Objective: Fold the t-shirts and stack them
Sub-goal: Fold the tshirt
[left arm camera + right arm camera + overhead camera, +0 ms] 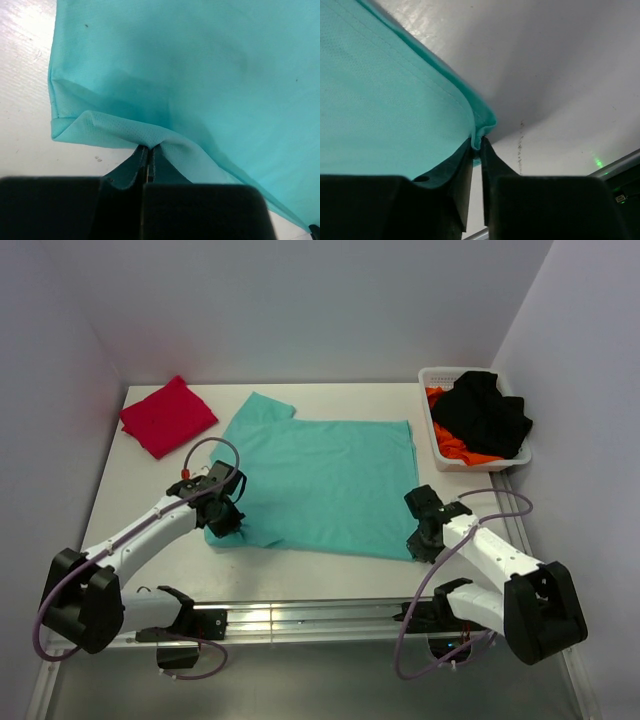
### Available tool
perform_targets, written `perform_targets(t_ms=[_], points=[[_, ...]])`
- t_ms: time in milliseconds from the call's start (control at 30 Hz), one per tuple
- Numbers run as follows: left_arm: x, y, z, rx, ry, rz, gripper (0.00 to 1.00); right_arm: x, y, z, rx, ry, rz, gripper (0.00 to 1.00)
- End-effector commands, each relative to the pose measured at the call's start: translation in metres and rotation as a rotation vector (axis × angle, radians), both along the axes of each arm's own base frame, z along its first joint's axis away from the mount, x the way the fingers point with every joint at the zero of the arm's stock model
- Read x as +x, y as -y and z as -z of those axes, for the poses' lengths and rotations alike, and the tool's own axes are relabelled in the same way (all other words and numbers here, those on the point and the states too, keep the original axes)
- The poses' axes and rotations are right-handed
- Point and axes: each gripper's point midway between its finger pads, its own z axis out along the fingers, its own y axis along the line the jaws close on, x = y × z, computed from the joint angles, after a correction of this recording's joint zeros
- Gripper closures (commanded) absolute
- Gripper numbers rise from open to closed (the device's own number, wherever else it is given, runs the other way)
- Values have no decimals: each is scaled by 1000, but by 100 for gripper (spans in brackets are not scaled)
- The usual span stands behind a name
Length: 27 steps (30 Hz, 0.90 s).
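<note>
The teal t-shirt [320,480] lies flat in the middle of the bench [130,495], its long axis running left to right, and all of it stretches away from both arms. The left hand [222,522] is pressed together on the near left corner. The right hand [418,545] pinches the near right corner. I'd guess the near edge gets shifted just a little toward the far one.

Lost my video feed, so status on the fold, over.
Left gripper shut on teal t-shirt, near-left corner. Right gripper shut on its near-right hem. Shirt spread flat; red t-shirt folded far left. Nothing blocking.
</note>
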Motion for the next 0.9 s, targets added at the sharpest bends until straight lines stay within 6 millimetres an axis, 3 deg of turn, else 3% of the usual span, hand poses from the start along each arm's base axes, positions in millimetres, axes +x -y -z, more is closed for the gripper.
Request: perform_targets(t_ms=[0,100,233,433,567,867], points=[[6,-3,-19,8,43,-9,100,9,9,3,-62,21,19,87],[8,-3,-24,9,47,-8,100,8,7,3,-56,10,16,100],[8,-3,-36,-3,59,-13,100,10,5,-12,-37,37,8,100],[10,3,-58,-35,77,8,100,20,4,-54,-32,84,-4,100],[25,9,-72,-53,89,38,100,39,0,-79,-32,130,-27,100],[80,6,-85,-65,117,51,100,93,-2,-109,-70,167,-57,100]])
